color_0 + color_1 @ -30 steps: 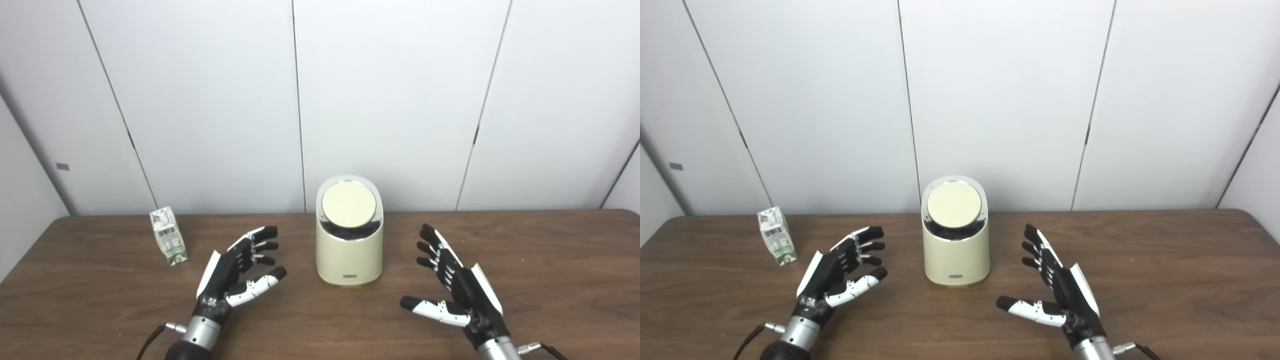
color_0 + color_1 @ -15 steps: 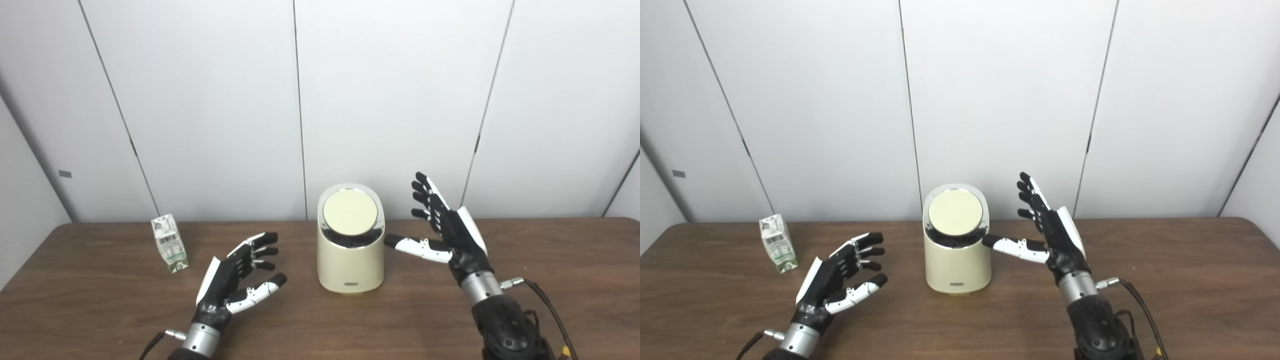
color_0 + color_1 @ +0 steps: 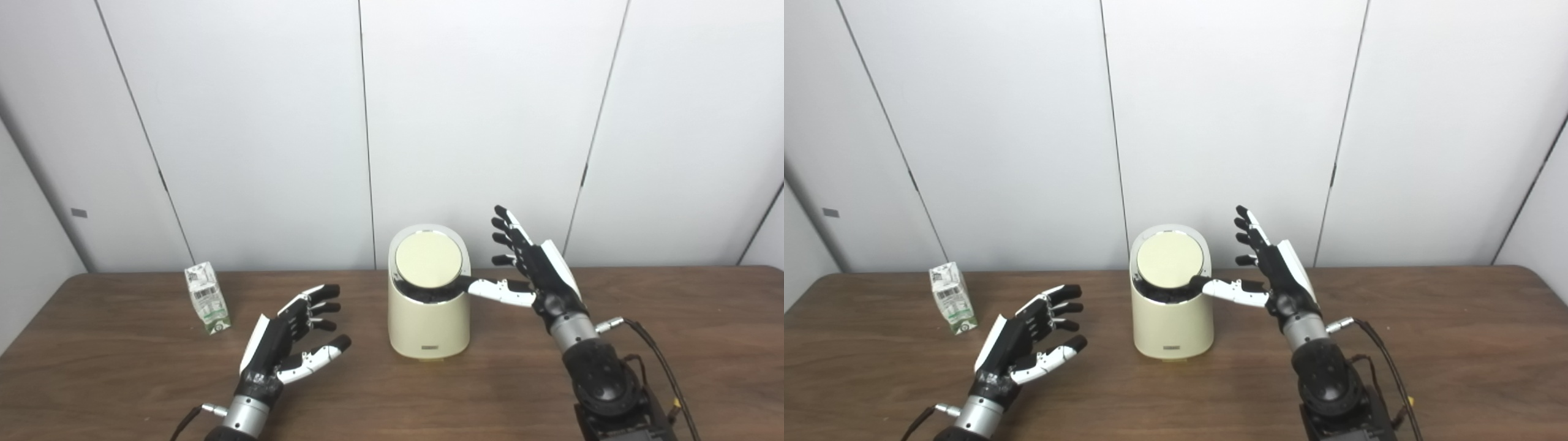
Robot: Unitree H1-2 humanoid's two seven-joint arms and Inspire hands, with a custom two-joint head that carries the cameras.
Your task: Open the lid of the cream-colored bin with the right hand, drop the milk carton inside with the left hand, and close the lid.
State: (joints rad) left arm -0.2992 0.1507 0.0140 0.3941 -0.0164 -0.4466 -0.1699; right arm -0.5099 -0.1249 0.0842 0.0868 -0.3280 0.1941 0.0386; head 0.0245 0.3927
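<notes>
Nearest to me, my left hand (image 3: 288, 343) hovers low over the brown wooden desk (image 3: 122, 380), palm turned inward, its fingers (image 3: 315, 300) spread and lightly curled around nothing, thumb angled toward the bin. My right forearm (image 3: 603, 383) rises from the lower right edge, with a black cable (image 3: 658, 361) trailing from the wrist.

Farther in, at mid-desk, stands the cream-colored bin (image 3: 429, 318), upright, with a small dark label low on its front. Its round lid (image 3: 428, 260), ringed in chrome, tilts toward me and sits shut over a dark band at the front.

My right hand (image 3: 539, 275) is raised just beside the bin's right shoulder, empty, its fingers (image 3: 508, 236) splayed upward and apart. Its thumb (image 3: 490, 288) reaches leftward to the lid's lower right edge; whether the tip presses the rim or merely meets it, I cannot tell.

To the left, well apart from both bin and left hand, the small milk carton (image 3: 207, 298) stands upright, white with green print. Behind the desk runs a white panelled wall (image 3: 245, 122).
</notes>
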